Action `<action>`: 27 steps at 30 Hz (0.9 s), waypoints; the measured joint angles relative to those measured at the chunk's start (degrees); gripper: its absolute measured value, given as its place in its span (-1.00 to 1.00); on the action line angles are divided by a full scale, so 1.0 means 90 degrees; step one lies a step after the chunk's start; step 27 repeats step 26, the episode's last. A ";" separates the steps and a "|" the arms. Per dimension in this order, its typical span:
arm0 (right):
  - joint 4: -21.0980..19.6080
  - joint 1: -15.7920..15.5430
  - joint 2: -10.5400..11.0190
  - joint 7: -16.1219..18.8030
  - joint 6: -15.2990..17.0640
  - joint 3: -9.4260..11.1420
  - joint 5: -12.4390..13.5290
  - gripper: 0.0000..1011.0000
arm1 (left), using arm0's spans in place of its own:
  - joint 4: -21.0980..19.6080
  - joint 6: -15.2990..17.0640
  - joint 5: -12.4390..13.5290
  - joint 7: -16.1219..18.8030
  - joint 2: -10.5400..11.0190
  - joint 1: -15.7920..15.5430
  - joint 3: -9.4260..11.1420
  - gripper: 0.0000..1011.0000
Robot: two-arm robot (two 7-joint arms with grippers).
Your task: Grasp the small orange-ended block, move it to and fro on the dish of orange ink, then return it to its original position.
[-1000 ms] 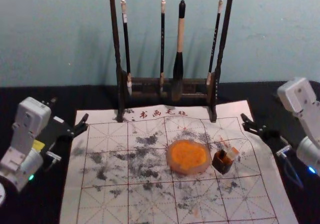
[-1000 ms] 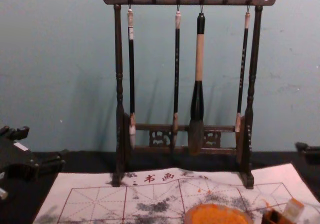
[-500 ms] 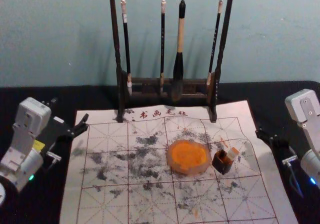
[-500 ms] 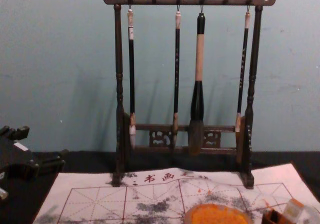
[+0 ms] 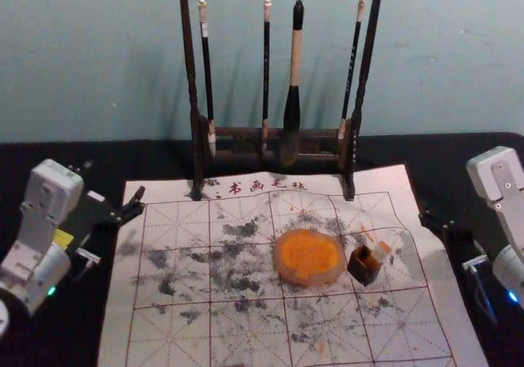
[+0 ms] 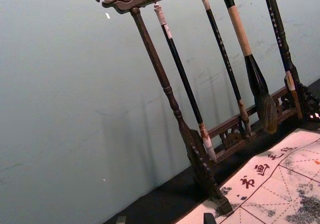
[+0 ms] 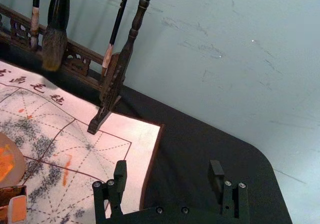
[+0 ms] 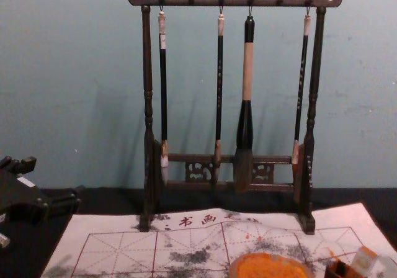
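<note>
The orange-ended block [image 5: 380, 252] leans up out of a small dark box [image 5: 363, 266], its orange end on top. To the left of that box is the round dish of orange ink [image 5: 309, 257]. My right gripper [image 5: 434, 224] is off the right of the box, by the mat's right edge; the right wrist view has this gripper [image 7: 168, 170] open and empty, with the block [image 7: 19, 209] away from its fingers. My left gripper [image 5: 115, 180] is parked open at the mat's left edge, and its fingertips [image 6: 165, 219] stand apart in the left wrist view.
A wooden rack [image 8: 149, 141] with hanging brushes stands behind, its feet on the far part of the white gridded mat [image 5: 172, 334]. Black tablecloth [image 5: 393, 150] surrounds the mat, and a wall rises behind it.
My right gripper has moved right, away from the box and the mat, and has left the chest view's right edge. Left arm, block, box and dish have kept their places.
</note>
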 joint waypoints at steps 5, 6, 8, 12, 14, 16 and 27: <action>-0.0003 -0.0002 0.0003 -0.0004 -0.0002 -0.0004 -0.0003 0.98 | 0.0000 0.0000 0.0000 0.0000 0.0000 0.0000 0.0000 0.98; -0.0003 -0.0002 0.0004 -0.0005 -0.0002 -0.0004 -0.0004 0.98 | 0.0000 0.0000 0.0000 0.0000 0.0000 0.0000 0.0000 0.98; -0.0005 -0.0002 0.0005 -0.0007 -0.0003 -0.0006 -0.0006 0.98 | 0.0000 0.0000 0.0000 0.0000 0.0000 0.0000 0.0000 0.98; -0.0008 -0.0002 0.0007 -0.0011 -0.0005 -0.0007 -0.0007 0.98 | 0.0000 0.0000 0.0000 0.0000 0.0000 0.0000 0.0000 0.98; -0.0008 -0.0003 0.0008 -0.0012 -0.0006 -0.0007 -0.0008 0.98 | 0.0000 0.0000 0.0000 0.0000 0.0000 0.0000 0.0000 0.98; -0.0010 -0.0002 0.0009 -0.0014 -0.0007 -0.0007 -0.0007 0.98 | 0.0000 0.0000 0.0000 0.0000 0.0000 0.0000 0.0000 0.98; -0.0012 -0.0003 0.0010 -0.0016 -0.0009 -0.0007 -0.0007 0.98 | 0.0000 0.0000 0.0000 0.0000 0.0000 0.0000 0.0000 0.98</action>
